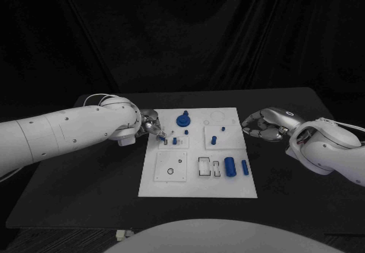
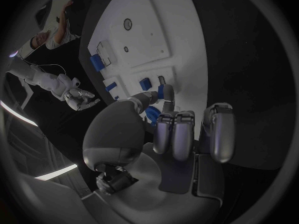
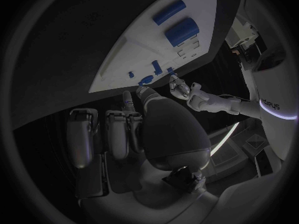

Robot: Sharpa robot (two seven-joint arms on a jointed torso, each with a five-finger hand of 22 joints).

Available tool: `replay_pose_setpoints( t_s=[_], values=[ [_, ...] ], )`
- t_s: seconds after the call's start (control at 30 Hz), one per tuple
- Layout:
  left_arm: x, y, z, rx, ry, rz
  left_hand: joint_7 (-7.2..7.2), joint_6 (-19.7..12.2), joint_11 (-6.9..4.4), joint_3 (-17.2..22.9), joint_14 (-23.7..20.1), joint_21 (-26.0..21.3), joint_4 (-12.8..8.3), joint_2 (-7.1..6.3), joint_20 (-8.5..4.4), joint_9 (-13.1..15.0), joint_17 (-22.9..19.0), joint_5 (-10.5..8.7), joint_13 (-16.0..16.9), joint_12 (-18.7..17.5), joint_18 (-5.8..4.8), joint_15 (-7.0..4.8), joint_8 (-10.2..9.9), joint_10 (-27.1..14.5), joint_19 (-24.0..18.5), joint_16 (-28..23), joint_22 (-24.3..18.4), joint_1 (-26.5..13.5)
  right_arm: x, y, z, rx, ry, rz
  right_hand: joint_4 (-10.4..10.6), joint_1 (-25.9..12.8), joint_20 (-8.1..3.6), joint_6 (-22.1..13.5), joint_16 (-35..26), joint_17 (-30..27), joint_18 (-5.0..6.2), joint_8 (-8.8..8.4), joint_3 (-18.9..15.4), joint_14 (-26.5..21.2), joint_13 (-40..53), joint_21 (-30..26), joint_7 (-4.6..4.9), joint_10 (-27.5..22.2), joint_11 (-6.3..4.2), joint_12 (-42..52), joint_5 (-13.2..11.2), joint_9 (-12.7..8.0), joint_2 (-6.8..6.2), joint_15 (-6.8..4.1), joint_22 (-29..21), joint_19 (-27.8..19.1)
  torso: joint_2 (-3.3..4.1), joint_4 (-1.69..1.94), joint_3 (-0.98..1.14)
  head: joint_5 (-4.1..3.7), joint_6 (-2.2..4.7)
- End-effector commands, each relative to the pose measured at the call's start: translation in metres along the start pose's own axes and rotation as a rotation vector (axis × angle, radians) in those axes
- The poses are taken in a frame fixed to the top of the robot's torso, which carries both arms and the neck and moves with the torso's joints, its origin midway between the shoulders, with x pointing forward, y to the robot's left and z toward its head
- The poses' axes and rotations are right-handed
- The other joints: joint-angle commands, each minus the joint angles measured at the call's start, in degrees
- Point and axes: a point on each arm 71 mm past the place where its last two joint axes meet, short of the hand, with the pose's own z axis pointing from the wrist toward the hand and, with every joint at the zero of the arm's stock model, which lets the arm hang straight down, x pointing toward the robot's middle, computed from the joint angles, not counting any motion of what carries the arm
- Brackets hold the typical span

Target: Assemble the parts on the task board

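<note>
The white task board (image 1: pixel 198 182) lies mid-table. My left hand (image 1: pixel 150 126) reaches over its left edge and pinches a small blue part (image 1: pixel 164 140) between thumb and fingertip, low over the board; the left wrist view shows that part (image 2: pixel 161 91) at the fingertips (image 2: pixel 167 104). Beside it stands another small blue part (image 1: pixel 175 140). My right hand (image 1: pixel 262 125) hovers at the board's right edge, fingers curled in, holding nothing. A round blue knob (image 1: pixel 182 119), a blue peg (image 1: pixel 213 140) and two blue cylinders (image 1: pixel 230 166) (image 1: pixel 245 167) sit on the board.
A black ring (image 1: pixel 171 171) marks the board's lower-left square, and an open slot (image 1: pixel 204 166) lies beside the cylinders. Bare black table (image 1: pixel 84 179) surrounds the board. In the right wrist view the board (image 3: pixel 134 50) and my left hand (image 3: pixel 187 92) show beyond my right hand (image 3: pixel 159 119).
</note>
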Motion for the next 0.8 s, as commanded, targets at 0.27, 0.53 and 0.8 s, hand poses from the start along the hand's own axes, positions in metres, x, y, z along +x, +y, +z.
replay_pose_setpoints(
  t_s=[0.27,0.53,0.8],
  values=[
    [0.0040,-0.0027,0.0008,0.016,0.017,0.003,-0.15,-0.2,-0.15,0.6,5.8,-0.4,-0.1,0.08,-0.05,-0.1,15.1,0.00,15.1,0.2,0.85,-0.20,-0.4,6.0,-0.4,0.1,11.7,-0.4,-0.0001,-0.0014,-0.0010,0.011,-0.009,-0.001,0.0,0.5,0.46,0.5,-0.3,11.7,-0.01,-0.11,0.4,5.1,15.1,-0.3,0.05,6.0,0.09,0.1,0.2,-0.1,-0.09,0.32,13.9,4.3,-0.01,-0.01,-0.01,0.04,0.01],
    [0.0069,-0.0021,0.0018,0.022,0.012,-0.004,-0.13,-0.2,-0.13,0.7,5.8,-0.5,-0.1,0.14,-0.04,-0.1,15.1,-0.03,15.1,0.2,0.86,-0.19,-0.4,6.0,-0.5,0.1,11.6,-0.5,0.0000,-0.0011,-0.0008,0.010,-0.010,0.000,0.0,0.5,0.46,0.5,-0.3,11.7,-0.01,-0.11,0.4,5.1,15.1,-0.3,0.05,6.0,0.09,0.1,0.2,-0.1,-0.09,0.32,13.9,4.3,0.00,-0.01,-0.02,0.15,0.01],
    [0.0111,-0.0019,0.0041,0.035,0.004,-0.014,-0.11,-0.3,-0.09,0.7,5.8,-0.7,-0.1,0.24,-0.03,-0.2,15.1,-0.46,15.1,0.2,0.92,-0.15,-0.5,6.0,-0.7,0.1,11.6,-0.6,0.0001,-0.0012,-0.0010,0.010,-0.008,0.000,0.0,0.5,0.46,0.5,-0.3,11.7,-0.01,-0.11,0.4,5.1,15.1,-0.3,0.05,6.0,0.09,0.1,0.2,-0.1,-0.09,0.32,13.9,4.3,-0.01,0.03,-0.01,0.10,0.01]
  ],
)
